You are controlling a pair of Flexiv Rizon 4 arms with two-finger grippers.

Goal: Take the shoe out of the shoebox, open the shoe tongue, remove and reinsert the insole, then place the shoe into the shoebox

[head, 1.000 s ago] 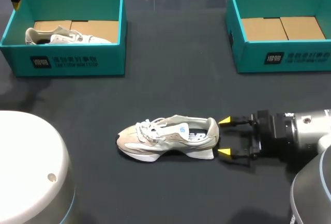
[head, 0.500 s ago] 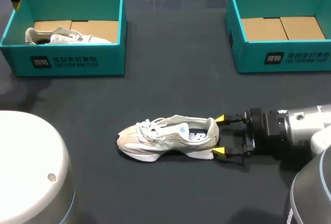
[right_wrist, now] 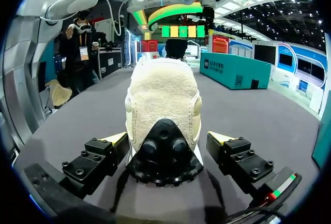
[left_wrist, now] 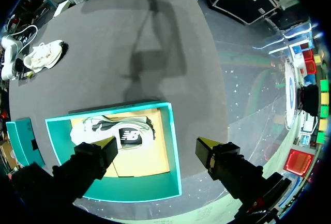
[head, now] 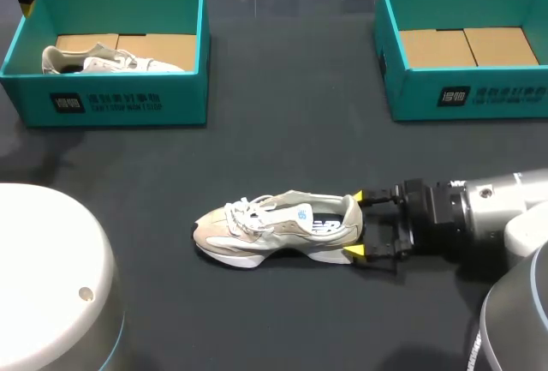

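Note:
A beige sneaker [head: 278, 230] lies on its sole mid-table, toe to the left. My right gripper [head: 357, 224] is open at its heel, one yellow tip on each side. In the right wrist view the fuzzy heel [right_wrist: 163, 94] fills the gap of that gripper [right_wrist: 168, 140], and neither fingertip clearly presses it. A second sneaker [head: 111, 60] lies in the left teal shoebox [head: 107, 105]. My left gripper [left_wrist: 158, 149] hangs open high above that shoebox [left_wrist: 129, 190] and the sneaker inside it [left_wrist: 116, 131], holding nothing.
The right teal shoebox [head: 467, 92] at the back right holds only its cardboard floor. White rounded arm housings [head: 43, 285] fill the near left and near right corners. Dark tabletop lies between the boxes and the sneaker.
My right gripper has slid left along the table, from a short way behind the sneaker to having its tips on both sides of the heel. The left arm and sneaker have not moved.

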